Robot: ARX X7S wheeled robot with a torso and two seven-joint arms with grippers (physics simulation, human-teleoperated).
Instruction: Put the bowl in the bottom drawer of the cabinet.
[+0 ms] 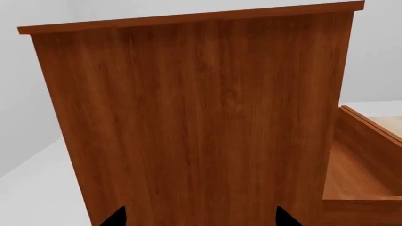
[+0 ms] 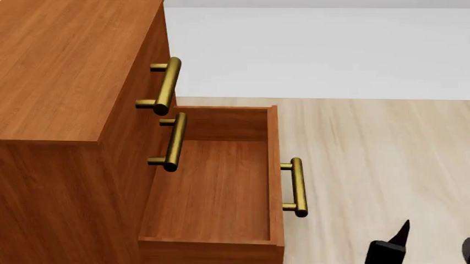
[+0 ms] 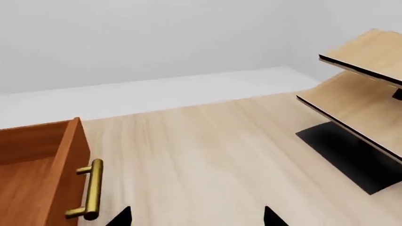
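Note:
The reddish-brown cabinet (image 2: 66, 66) fills the left of the head view. Its bottom drawer (image 2: 274, 165) stands pulled out over the floor, with nothing inside and its brass handle (image 2: 296, 187) facing right. The bowl is out of view in every frame. My left gripper (image 1: 201, 221) is open, its two dark tips wide apart, facing the cabinet's plain side panel (image 1: 188, 117); the drawer's wall (image 1: 370, 141) shows beside it. My right gripper (image 3: 196, 220) is open and empty above the floor, just right of the drawer handle (image 3: 93, 188). It also shows low in the head view (image 2: 435, 245).
The two upper drawers are shut, their brass handles (image 2: 167, 85) (image 2: 175, 142) sticking out above the open drawer. A pale wooden rack (image 3: 358, 103) on a black base stands to the right over light wood flooring (image 3: 207, 150). A white wall lies behind.

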